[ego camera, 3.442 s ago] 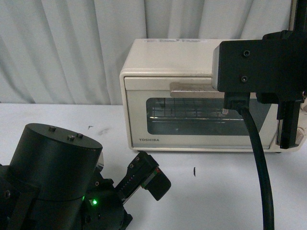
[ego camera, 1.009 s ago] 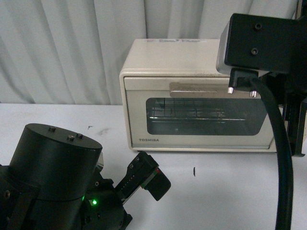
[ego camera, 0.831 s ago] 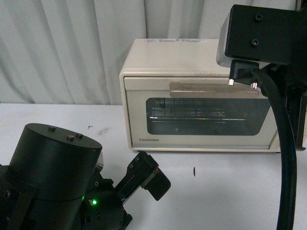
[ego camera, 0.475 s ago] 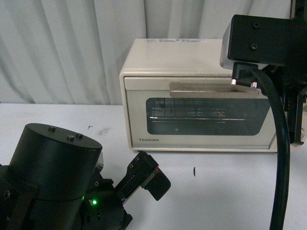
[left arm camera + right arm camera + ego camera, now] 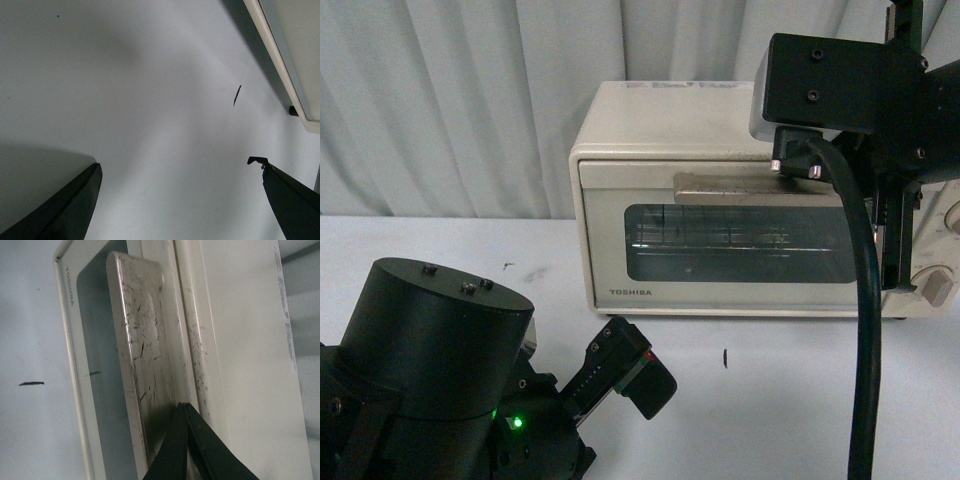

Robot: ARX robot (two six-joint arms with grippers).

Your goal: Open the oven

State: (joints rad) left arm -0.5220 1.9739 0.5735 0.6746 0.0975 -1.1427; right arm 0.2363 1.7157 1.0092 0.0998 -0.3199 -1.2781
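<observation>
Tips of the right gripper [image 5: 183, 409], pinched together, should hook behind the handle [image 5: 142, 355] just below, then swing the oven [image 5: 240, 340] door down.

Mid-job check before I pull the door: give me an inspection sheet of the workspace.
Surface: white table, a few small black marks.
Job's things: oven, door shut; its handle is flat and scratched.
Clutter: nothing seen.
Grippers: right pincer shut, tips near the middle of the handle, contact unclear; left pincer open over bare table.
Cables: black cable hangs down in front of the oven door's right end.
Surroundings: pale curtain behind the oven.
</observation>
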